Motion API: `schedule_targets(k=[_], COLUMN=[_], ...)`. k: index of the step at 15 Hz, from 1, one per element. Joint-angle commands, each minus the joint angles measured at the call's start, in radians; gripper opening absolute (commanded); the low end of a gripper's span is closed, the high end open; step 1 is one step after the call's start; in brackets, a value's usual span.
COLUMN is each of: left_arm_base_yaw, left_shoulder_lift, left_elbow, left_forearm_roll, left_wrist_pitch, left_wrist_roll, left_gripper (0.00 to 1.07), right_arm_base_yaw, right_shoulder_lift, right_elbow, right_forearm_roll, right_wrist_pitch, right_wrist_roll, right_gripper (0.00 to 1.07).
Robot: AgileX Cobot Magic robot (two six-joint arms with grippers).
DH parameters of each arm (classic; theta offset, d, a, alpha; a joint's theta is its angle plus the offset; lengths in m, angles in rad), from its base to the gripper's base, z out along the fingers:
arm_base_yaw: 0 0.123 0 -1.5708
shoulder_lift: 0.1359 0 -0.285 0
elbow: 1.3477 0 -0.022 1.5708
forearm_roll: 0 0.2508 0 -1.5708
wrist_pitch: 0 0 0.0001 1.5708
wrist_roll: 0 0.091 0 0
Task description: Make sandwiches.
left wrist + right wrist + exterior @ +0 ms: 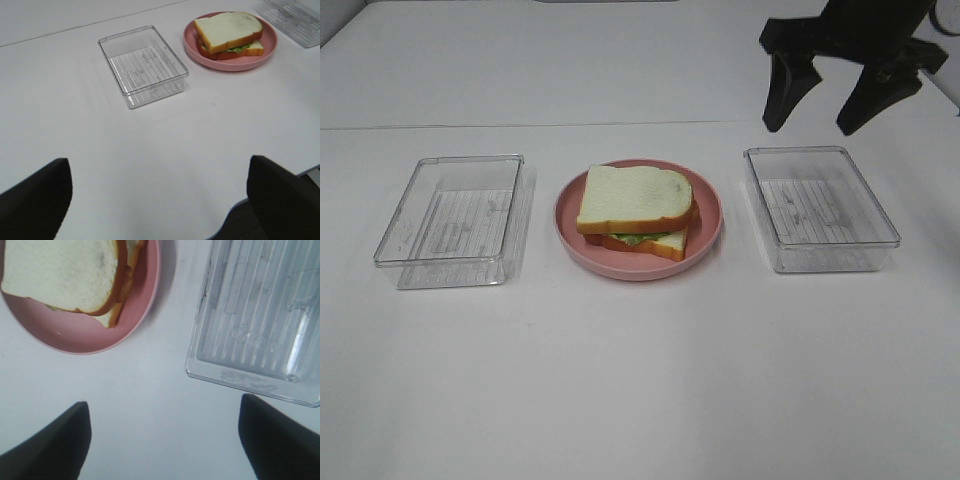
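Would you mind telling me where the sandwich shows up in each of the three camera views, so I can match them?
Exterior high: the sandwich sits centre frame, between two clear trays.
Left wrist: the sandwich is at the upper right of the picture.
Right wrist: the sandwich is at the upper left, cut by the edge.
Shared landmark: the pink plate under it.

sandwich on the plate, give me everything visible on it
The sandwich is one assembled stack of what looks like plastic toy food: two white bread slices with orange-brown crust, the top one skewed off the bottom one, with green lettuce peeking out between them at the front edge. Other fillings cannot be made out. It lies flat, roughly centred on the pink plate, between two clear trays. Nothing else touches it; both grippers are clear of it.
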Motion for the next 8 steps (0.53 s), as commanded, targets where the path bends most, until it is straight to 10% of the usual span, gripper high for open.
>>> schedule_targets(k=[1, 8], left_arm_base_yaw=[0.000, 0.000], left_shoulder_lift=[-0.022, -0.022], left_elbow=[0.003, 0.003], left_forearm_roll=[0.000, -0.002], left_wrist_pitch=[-0.009, -0.009], left_wrist_roll=[-0.001, 0.003], left_gripper=[0.90, 0.90], right_arm_base_yaw=[0.004, 0.004], right_shoulder_lift=[-0.185, -0.822], right_elbow=[0.107, 0.675], right_forearm_roll=[-0.005, -0.005], right_wrist_pitch=[0.086, 0.048], right_wrist_roll=[-0.005, -0.096], right_gripper=[0.77, 0.77])
